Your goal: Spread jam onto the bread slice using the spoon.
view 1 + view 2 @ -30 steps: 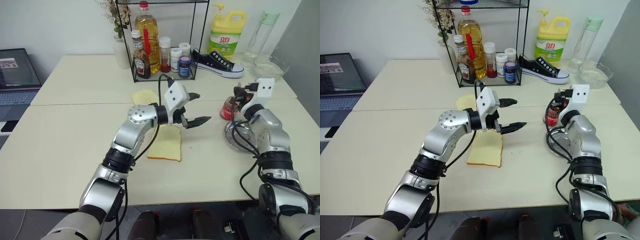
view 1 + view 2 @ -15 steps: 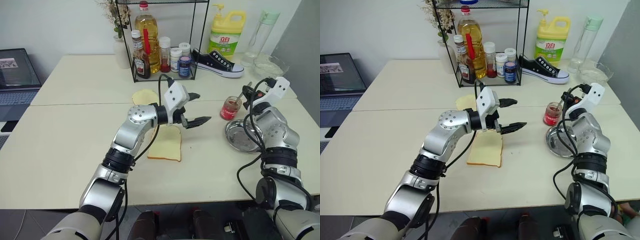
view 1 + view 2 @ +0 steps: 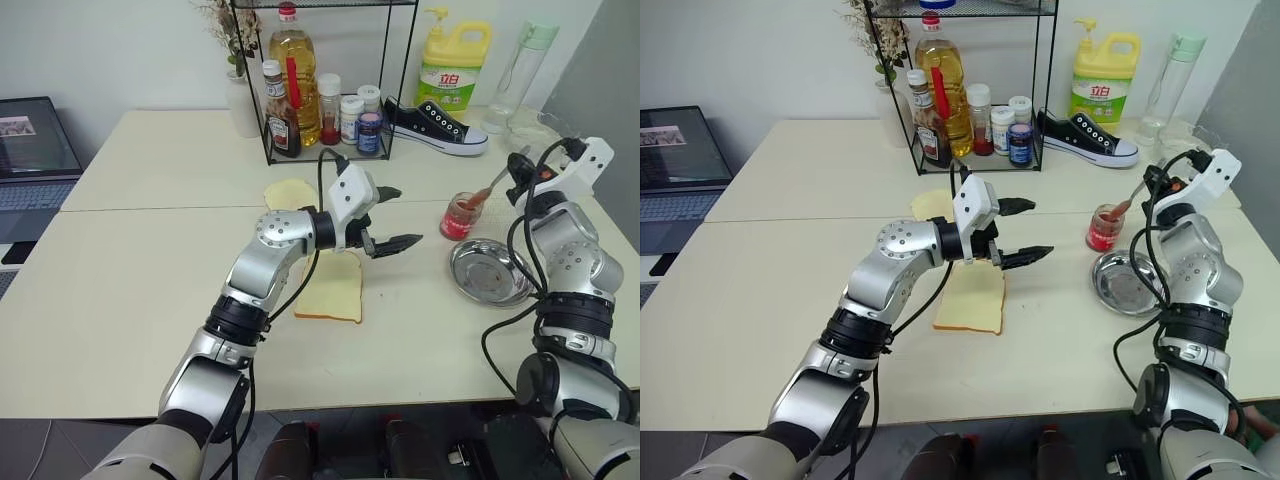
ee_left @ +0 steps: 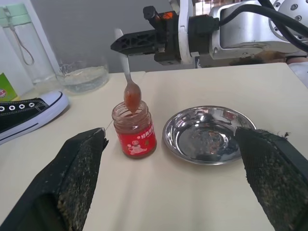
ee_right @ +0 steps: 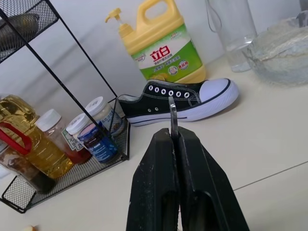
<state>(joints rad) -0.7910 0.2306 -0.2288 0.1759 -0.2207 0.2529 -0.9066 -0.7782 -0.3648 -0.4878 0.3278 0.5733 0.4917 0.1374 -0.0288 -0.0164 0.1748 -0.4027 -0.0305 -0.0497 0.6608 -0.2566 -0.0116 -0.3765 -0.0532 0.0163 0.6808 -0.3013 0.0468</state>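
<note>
The bread slice lies flat in the middle of the near table. My left gripper hangs open high above the table, beyond and right of the slice, pointing right, with nothing in it. The jam fills a small glass jar to the right, beside a round steel dish. My right gripper is shut on the handle of the spoon. The spoon slants down towards the jar. Its bowl carries a blob of red-brown jam right over the jar's mouth.
A second, browner slice lies behind the left gripper. A wire rack of bottles, a black shoe, a yellow detergent jug, a clear bottle and a glass bowl line the far table. A laptop sits far left.
My right gripper has risen and swung right, away from the jar, rolling its wrist and lifting the spoon's bowl to the jar's mouth. The left arm has stayed still.
</note>
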